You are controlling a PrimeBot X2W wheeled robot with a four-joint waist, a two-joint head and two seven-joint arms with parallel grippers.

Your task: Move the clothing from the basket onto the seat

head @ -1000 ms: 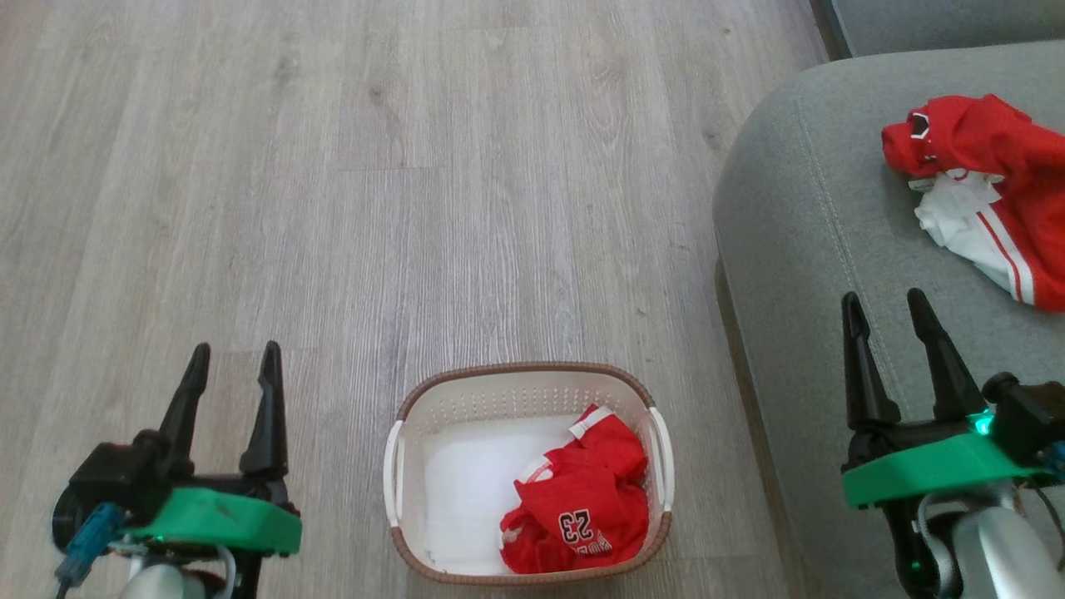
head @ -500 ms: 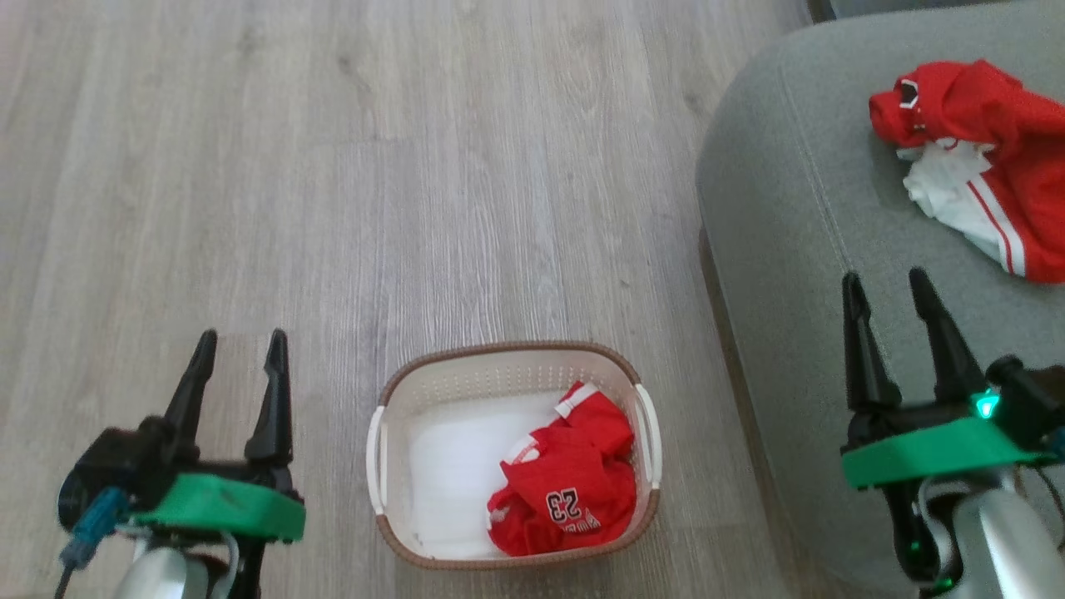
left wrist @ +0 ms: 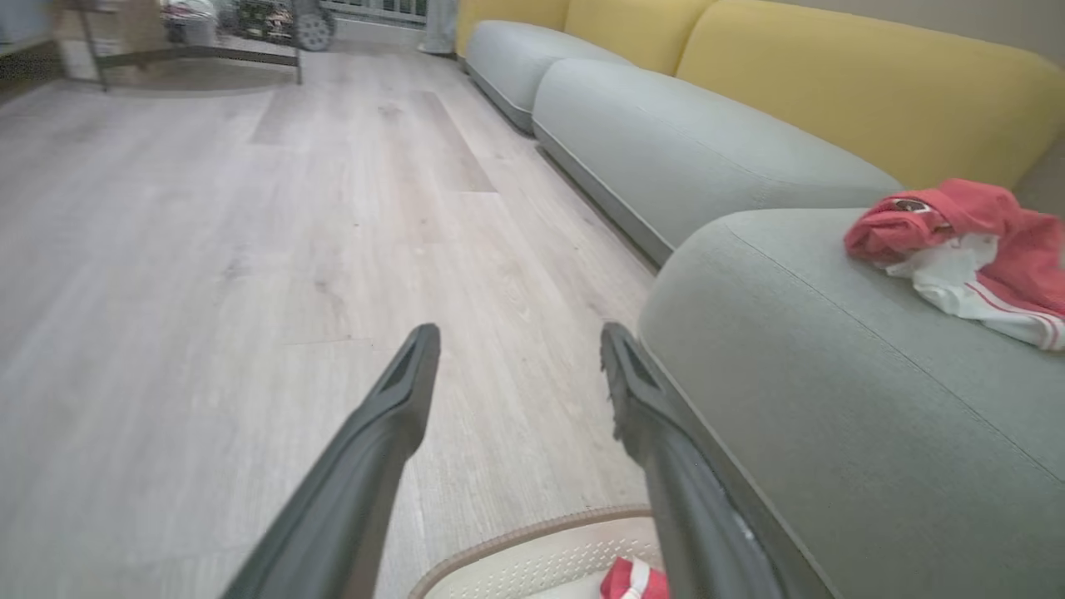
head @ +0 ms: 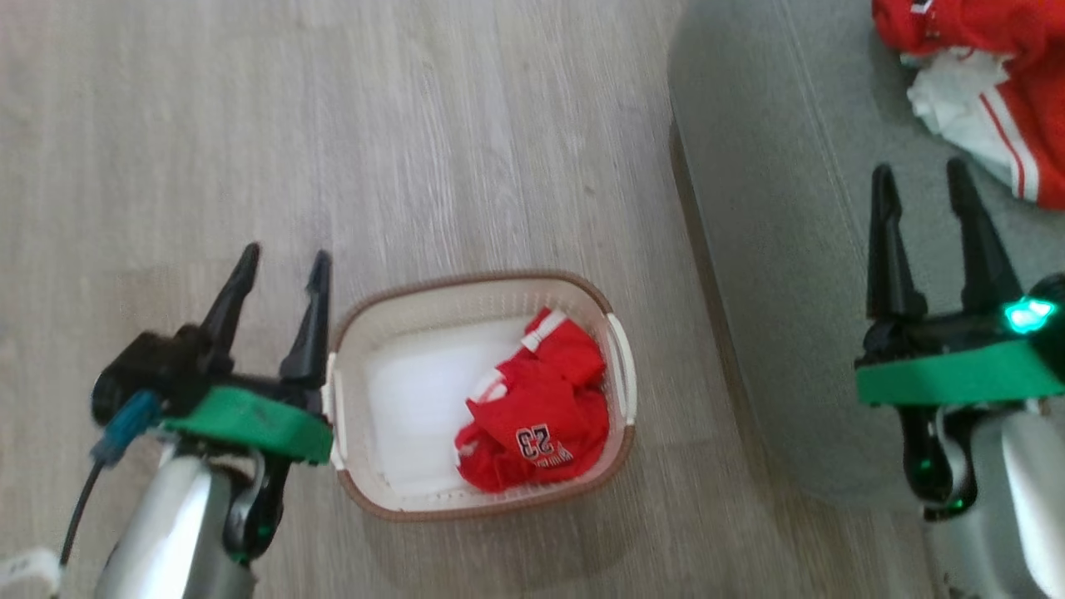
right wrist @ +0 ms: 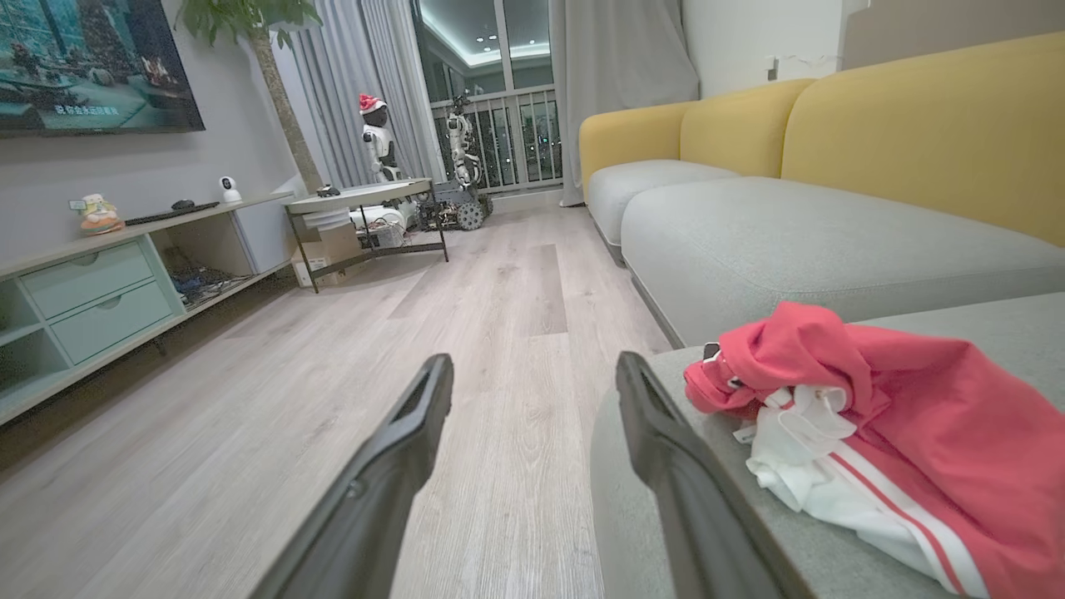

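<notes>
The cream basket [head: 482, 291] with a brown rim sits on the wood floor, holding a crumpled red garment [head: 532, 416] printed "23". My left gripper [head: 283, 258] is open and empty just left of the basket's rim. In the left wrist view the basket rim [left wrist: 532, 541] lies below my open left gripper [left wrist: 516, 345]. A second red-and-white garment [head: 990, 91] lies on the grey-green seat [head: 774, 208] at the right. My right gripper [head: 919, 175] hovers open over the seat, near that garment [right wrist: 882, 416]. The right wrist view has the open right gripper [right wrist: 532, 370] at the seat's edge [right wrist: 632, 499].
Pale wood floor [head: 333, 125] spreads left of and beyond the basket. The sofa runs on with more grey cushions [left wrist: 691, 141] and yellow backrests [left wrist: 849, 83]. Far off stand a low cabinet [right wrist: 91, 291] and a small table [right wrist: 366, 208].
The head camera has tilted down, shifting the whole picture. My left gripper now stands close against the basket's left side. The garments lie as before.
</notes>
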